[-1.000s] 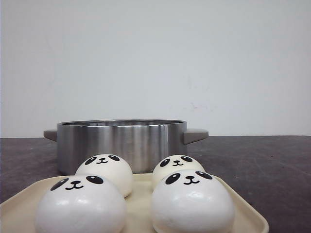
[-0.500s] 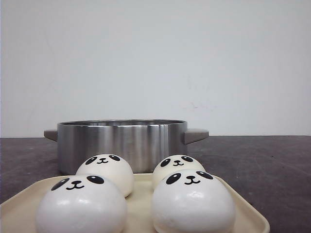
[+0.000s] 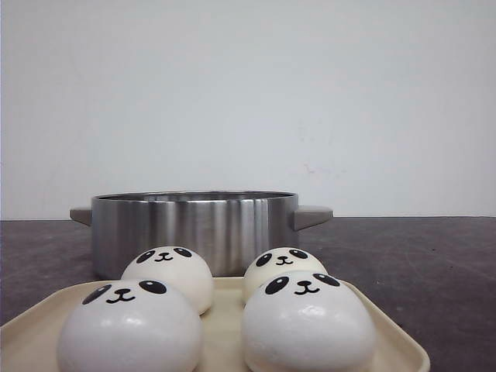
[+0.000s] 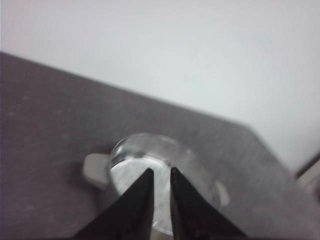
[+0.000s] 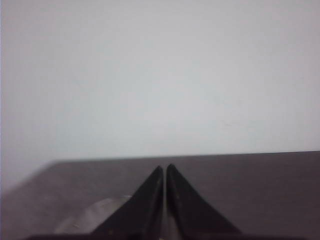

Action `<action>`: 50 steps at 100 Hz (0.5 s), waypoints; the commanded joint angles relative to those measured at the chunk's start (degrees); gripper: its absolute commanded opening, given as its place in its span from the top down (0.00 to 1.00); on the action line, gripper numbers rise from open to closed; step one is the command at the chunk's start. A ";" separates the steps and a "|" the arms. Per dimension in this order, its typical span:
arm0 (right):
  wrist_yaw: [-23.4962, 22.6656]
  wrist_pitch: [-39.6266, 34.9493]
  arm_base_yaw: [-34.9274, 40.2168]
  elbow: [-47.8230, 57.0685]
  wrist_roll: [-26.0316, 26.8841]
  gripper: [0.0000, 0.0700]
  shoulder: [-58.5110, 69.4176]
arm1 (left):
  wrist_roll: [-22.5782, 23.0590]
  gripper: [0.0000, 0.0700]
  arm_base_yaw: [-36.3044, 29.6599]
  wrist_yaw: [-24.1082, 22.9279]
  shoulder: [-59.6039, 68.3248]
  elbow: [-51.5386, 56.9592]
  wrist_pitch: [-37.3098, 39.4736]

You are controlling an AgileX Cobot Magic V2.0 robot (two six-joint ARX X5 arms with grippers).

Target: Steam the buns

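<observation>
Four white panda-faced buns sit on a beige tray (image 3: pixel 391 345) at the near edge of the front view: front left bun (image 3: pixel 128 329), front right bun (image 3: pixel 306 325), back left bun (image 3: pixel 169 273), back right bun (image 3: pixel 283 267). Behind them stands a steel pot (image 3: pixel 194 229). Neither gripper shows in the front view. In the left wrist view my left gripper (image 4: pixel 161 171) hangs above the pot (image 4: pixel 132 165), jaws nearly together with a narrow gap and nothing between them. My right gripper (image 5: pixel 164 167) is shut and empty above the dark table.
The pot has a grey handle on each side, the right one (image 3: pixel 311 215). The dark tabletop (image 3: pixel 418 263) stretches to a plain white wall. A blurred pale shape (image 5: pixel 87 220) lies low in the right wrist view; I cannot tell what it is.
</observation>
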 commanded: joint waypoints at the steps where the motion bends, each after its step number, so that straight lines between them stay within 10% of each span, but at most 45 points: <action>1: 1.55 -2.89 0.22 7.13 -7.52 0.99 4.72 | 7.06 0.98 -0.17 0.26 6.05 11.04 -4.57; 14: 1.44 -3.10 0.81 13.70 -7.43 0.99 10.86 | 9.25 0.91 -1.07 0.04 12.98 22.29 -6.27; 24: -4.44 -0.22 1.16 14.32 -5.29 0.96 13.35 | 9.25 0.44 -1.86 0.04 14.95 25.49 -4.57; 29: -8.02 1.14 1.36 14.32 -2.12 0.75 14.56 | 9.20 0.24 -2.36 0.07 15.10 25.62 -4.44; 39: -12.31 1.75 1.99 14.32 5.42 0.02 16.96 | 9.18 0.22 -4.07 0.07 15.10 25.57 -6.84; 50: -15.04 -0.48 3.54 14.32 8.44 0.00 19.50 | 9.29 0.22 -7.58 0.04 14.88 25.46 -10.01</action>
